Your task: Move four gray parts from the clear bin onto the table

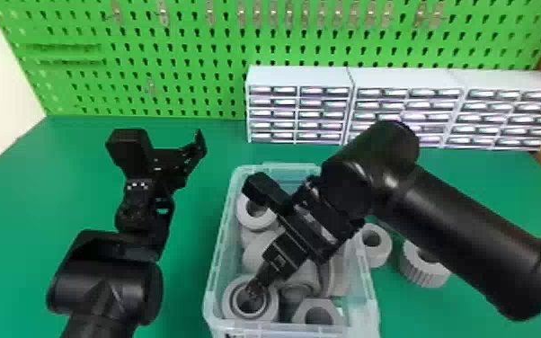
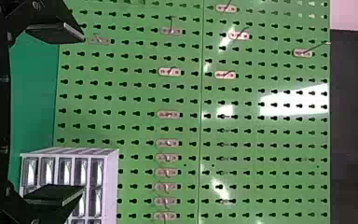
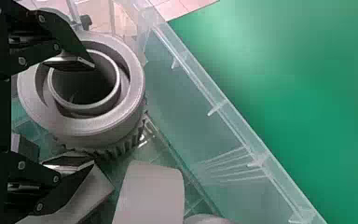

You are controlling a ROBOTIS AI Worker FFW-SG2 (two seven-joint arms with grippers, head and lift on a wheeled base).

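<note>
In the head view, my right gripper (image 1: 257, 286) reaches down into the clear bin (image 1: 217, 265), over a round gray part (image 1: 230, 305). In the right wrist view, my right gripper (image 3: 93, 114) is open. One finger lies over the hollow of the toothed gray part (image 3: 133, 88), the other by its outer side; contact is unclear. More gray parts (image 1: 256, 220) lie in the bin. To its right, a gray ring (image 1: 385, 247) and a ridged gray part (image 1: 423, 269) sit on the table. My left gripper (image 1: 193, 157), also open (image 2: 82, 114), hangs left of the bin.
Gray-white drawer cabinets (image 1: 299, 77) line the back of the green table (image 1: 13, 193), before a green pegboard (image 1: 184, 67). My right forearm passes above the two parts on the table. The bin's side wall (image 3: 233, 116) stands near my right gripper.
</note>
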